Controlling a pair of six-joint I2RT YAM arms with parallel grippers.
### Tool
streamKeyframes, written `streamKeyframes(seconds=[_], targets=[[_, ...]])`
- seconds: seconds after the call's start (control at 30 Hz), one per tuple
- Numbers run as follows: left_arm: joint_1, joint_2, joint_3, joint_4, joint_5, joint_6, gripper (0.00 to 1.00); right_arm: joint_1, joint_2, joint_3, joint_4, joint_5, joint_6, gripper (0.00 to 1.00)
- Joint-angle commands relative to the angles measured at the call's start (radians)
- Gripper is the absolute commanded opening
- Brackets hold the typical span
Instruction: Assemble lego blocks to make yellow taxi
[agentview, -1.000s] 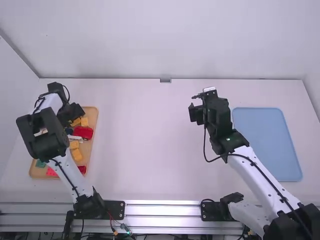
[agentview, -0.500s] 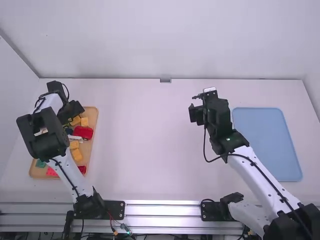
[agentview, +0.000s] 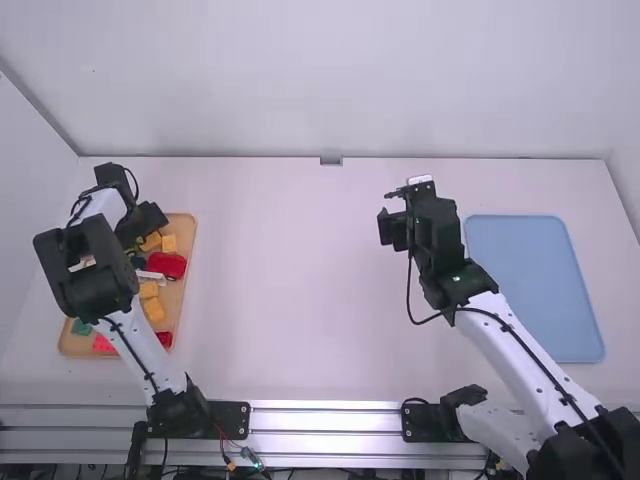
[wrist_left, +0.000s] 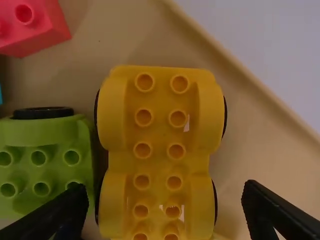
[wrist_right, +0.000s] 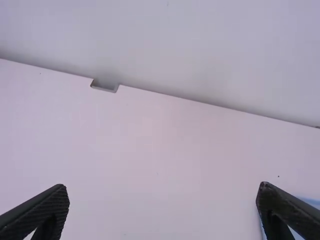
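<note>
My left gripper (agentview: 140, 224), fingers spread, above the yellow wheeled base (wrist_left: 160, 132), which lies in the tan tray (wrist_left: 250, 135) beside a green wheeled block (wrist_left: 55, 172); my right gripper (agentview: 391, 212), fingers likewise apart, over the white table (agentview: 290, 290)

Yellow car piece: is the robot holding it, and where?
No, the yellow car piece isn't held; the left tool is open around it, with gaps on both sides.

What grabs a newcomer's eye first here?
Likely the bright yellow wheeled base, lying between the open left gripper's fingers on the tan tray at the left. Then the light blue tray, off to the right beside the right arm.
</note>
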Motion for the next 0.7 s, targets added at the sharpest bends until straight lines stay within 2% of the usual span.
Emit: streamKeyframes(seconds=[0.0, 0.5, 0.57, 0.67], targets=[[-0.002, 0.024, -0.011, -0.004, 0.010, 0.005, 0.82, 0.003, 0.007, 0.041, 0.000, 0.006, 0.006, 0.99], [0.000, 0.081, -0.012, 0.014, 0.010, -0.011, 0.80, 0.003, 0.007, 0.041, 0.003, 0.006, 0.006, 0.99], [-0.004, 0.081, -0.012, 0.011, 0.011, -0.011, 0.68, 0.003, 0.007, 0.041, 0.003, 0.006, 0.006, 0.99], [-0.004, 0.081, -0.012, 0.005, 0.010, -0.011, 0.56, 0.003, 0.007, 0.041, 0.003, 0.006, 0.005, 0.99]])
